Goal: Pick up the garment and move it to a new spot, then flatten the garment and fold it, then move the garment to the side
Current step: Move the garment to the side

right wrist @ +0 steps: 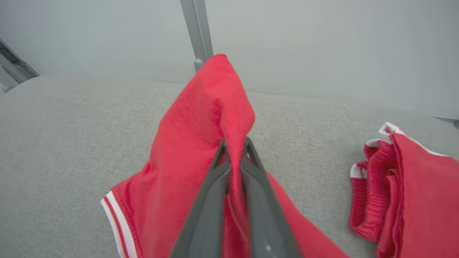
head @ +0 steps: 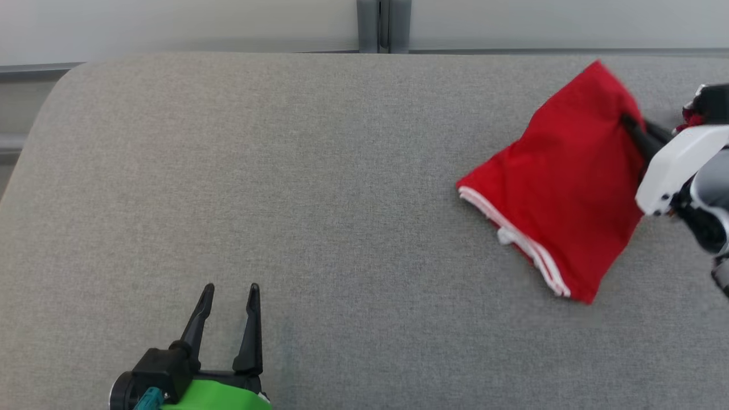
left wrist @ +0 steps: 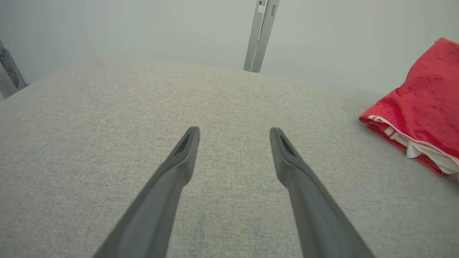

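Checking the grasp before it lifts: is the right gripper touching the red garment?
Touching. The right wrist view shows the right gripper with both fingers closed on a raised fold of the red garment, the cloth pinched between them.

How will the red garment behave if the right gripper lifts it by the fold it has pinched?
Probably floppy: the red garment peaks and drapes around the right gripper, so the rest should hang down. Likely light, being thin cloth. The folds may slide open, since its striped hem lies loose on the grey surface.
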You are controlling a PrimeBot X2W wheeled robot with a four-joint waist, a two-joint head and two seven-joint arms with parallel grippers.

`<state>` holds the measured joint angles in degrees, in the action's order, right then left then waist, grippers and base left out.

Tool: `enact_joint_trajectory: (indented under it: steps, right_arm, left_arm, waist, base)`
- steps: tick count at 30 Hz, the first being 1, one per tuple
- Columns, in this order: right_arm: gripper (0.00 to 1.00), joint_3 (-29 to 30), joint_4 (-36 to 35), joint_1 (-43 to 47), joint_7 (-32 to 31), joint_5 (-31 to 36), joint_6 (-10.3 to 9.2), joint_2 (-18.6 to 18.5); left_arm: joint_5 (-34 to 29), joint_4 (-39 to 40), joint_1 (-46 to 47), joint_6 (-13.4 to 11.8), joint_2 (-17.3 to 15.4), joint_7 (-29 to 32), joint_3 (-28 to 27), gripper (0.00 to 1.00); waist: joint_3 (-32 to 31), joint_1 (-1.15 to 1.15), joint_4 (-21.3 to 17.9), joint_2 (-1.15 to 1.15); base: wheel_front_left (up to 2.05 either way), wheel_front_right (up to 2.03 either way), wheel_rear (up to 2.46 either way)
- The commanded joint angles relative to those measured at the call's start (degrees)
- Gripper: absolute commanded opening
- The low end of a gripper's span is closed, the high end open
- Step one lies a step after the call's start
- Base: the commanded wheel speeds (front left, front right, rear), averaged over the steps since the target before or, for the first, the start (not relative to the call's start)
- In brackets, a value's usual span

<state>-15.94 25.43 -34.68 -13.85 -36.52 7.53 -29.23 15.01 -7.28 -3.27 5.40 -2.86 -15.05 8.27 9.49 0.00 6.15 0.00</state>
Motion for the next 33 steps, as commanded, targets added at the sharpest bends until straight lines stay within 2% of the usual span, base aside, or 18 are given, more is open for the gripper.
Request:
enact_joint_trajectory:
  steps: [1, 6, 12, 27, 28, 29, 30, 33]
  right_arm:
    - [0.0, 1.1, -0.1, -1.9, -0.3, 1.0, -0.09, -1.4]
    - [0.0, 6.0, 0.8, -6.5, -1.6, 2.7, -0.08, -4.8]
    - [0.0, 11.4, 0.2, -7.6, -4.1, 4.7, -0.08, -7.5]
    - [0.0, 21.4, -1.5, -6.3, -8.2, 9.9, -0.09, -7.0]
    - [0.04, 22.2, -1.0, -6.2, -8.3, 11.0, -0.09, -6.9]
    - [0.32, 23.2, -0.5, -6.0, -8.1, 12.4, -0.09, -6.6]
    - [0.98, 24.3, 0.2, -5.8, -7.7, 13.7, -0.09, -6.4]
    - [1.0, 27.9, 2.0, -5.4, -6.9, 19.6, -0.08, -5.8]
  left_arm:
    - [0.4, 0.1, 1.1, 0.2, -0.1, -0.2, 0.4, 1.0]
    - [1.0, 0.2, 2.6, 0.5, -0.1, -0.2, 1.2, 1.0]
    - [1.2, 0.1, 3.3, 0.7, -0.1, -0.2, 0.8, 1.0]
    - [0.2, -0.2, 3.9, 1.1, -0.1, -0.2, -0.2, 1.0]
    - [0.1, -0.3, 3.9, 1.1, -0.1, -0.2, -0.3, 1.0]
    - [0.1, -0.4, 3.8, 1.2, -0.1, -0.2, -0.4, 1.0]
    - [0.1, -0.4, 3.8, 1.2, -0.1, -0.2, -0.4, 1.0]
    - [-0.2, -0.6, 3.8, 1.3, -0.1, -0.2, -0.5, 1.0]
  waist:
    - [1.9, 0.0, -1.3, 0.0]
    - [4.3, 0.0, -1.5, 0.0]
    - [6.2, 0.0, -1.7, 0.0]
    - [6.8, 0.0, -2.9, 0.0]
    - [6.8, 0.0, -2.9, 0.0]
    - [6.9, 0.0, -3.0, 0.0]
    - [7.0, 0.0, -3.0, 0.0]
    - [7.0, 0.0, -3.0, 0.0]
  base:
    - [0.0, 0.0, 0.0]
    - [0.0, 0.0, 0.0]
    - [0.0, 0.0, 0.0]
    - [0.0, 0.0, 0.0]
    - [0.0, 0.0, 0.0]
    - [0.0, 0.0, 0.0]
    - [0.0, 0.0, 0.0]
    - [0.0, 0.0, 0.0]
